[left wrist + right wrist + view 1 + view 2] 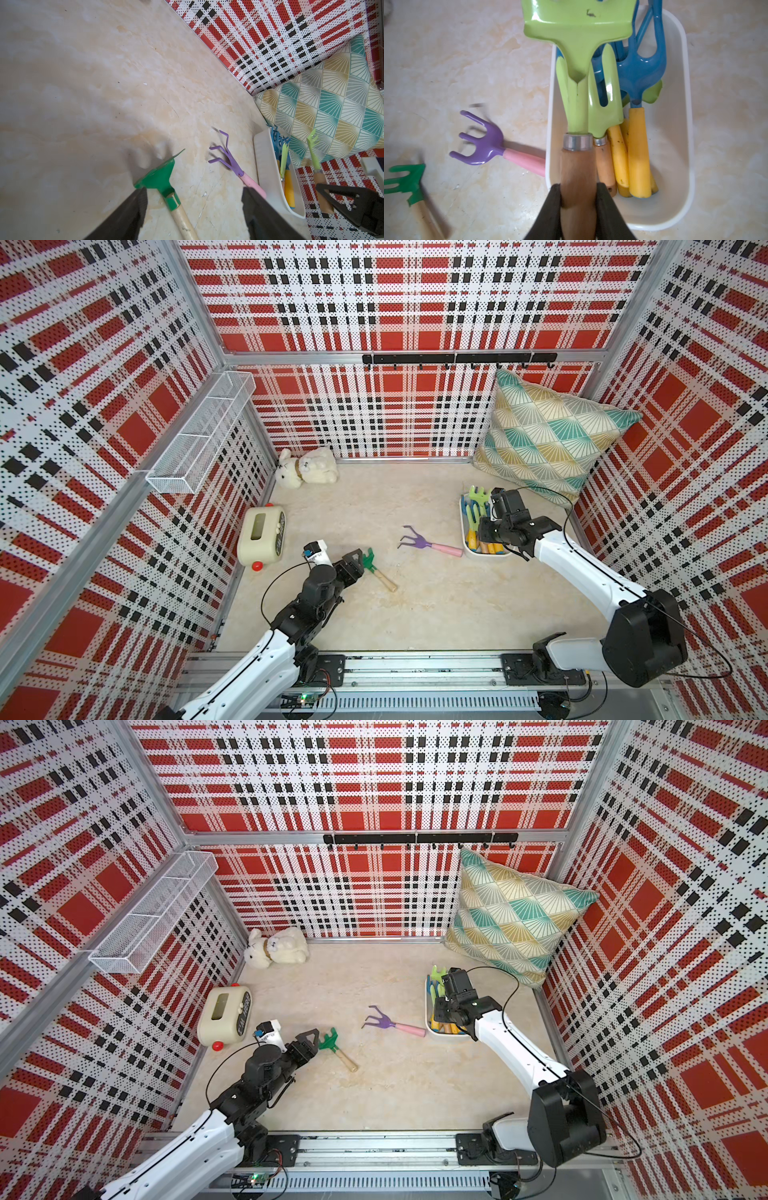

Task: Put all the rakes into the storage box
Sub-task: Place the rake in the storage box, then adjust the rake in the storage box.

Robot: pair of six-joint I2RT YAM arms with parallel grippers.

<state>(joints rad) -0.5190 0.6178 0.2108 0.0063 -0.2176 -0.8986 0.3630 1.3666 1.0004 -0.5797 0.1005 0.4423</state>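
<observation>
Left gripper (195,190): two dark jaws stood well apart, low over the floor (83,83), holding nothing.
Green rake (160,176): lay flat on the marbled floor, its pale wooden handle running between the jaws and its head just beside one fingertip.
Purple rake (228,158): lay on the floor, tines away from the storage box (268,166), pink handle end near the box wall.
Storage box: white, holding blue-headed tools with yellow handles and a lime fork.
Lime-green rake (311,143): was raised over the box, its wooden handle meeting the right gripper (326,190).
Cushion (332,99): teal and mustard fan pattern, resting against the plaid wall (270,41).
</observation>
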